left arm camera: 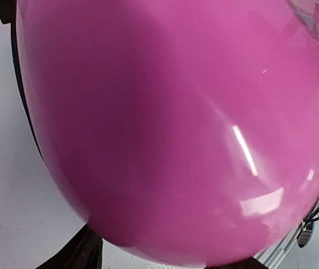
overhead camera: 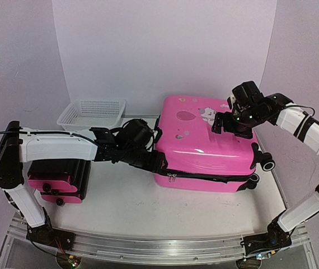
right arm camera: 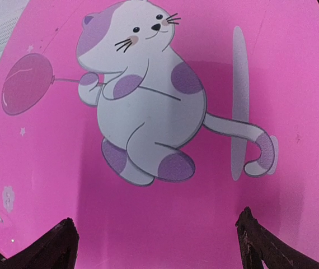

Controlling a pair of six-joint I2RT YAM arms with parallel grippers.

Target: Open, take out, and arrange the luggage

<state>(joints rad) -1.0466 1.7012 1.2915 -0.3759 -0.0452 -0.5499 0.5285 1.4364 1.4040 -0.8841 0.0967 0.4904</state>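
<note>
The luggage [overhead camera: 204, 148] is a glossy pink hard-shell suitcase lying flat at centre right, with its black zipper trim closed and the pulls [overhead camera: 172, 177] on the near side. My left gripper [overhead camera: 158, 161] is pressed against its left end. In the left wrist view the pink shell [left arm camera: 165, 123] fills the frame, and the dark fingers [left arm camera: 84, 252] stand apart at the bottom edge. My right gripper [overhead camera: 220, 124] hovers over the lid beside the cat sticker [right arm camera: 142, 101]. It is open [right arm camera: 156, 230], and only bare shell shows between its fingertips [right arm camera: 252, 232].
A white mesh basket [overhead camera: 92, 112] stands at the back left. A smaller pink and black case [overhead camera: 56, 185] sits under my left arm near the left edge. The suitcase's black wheels [overhead camera: 267, 164] point right, close to my right arm.
</note>
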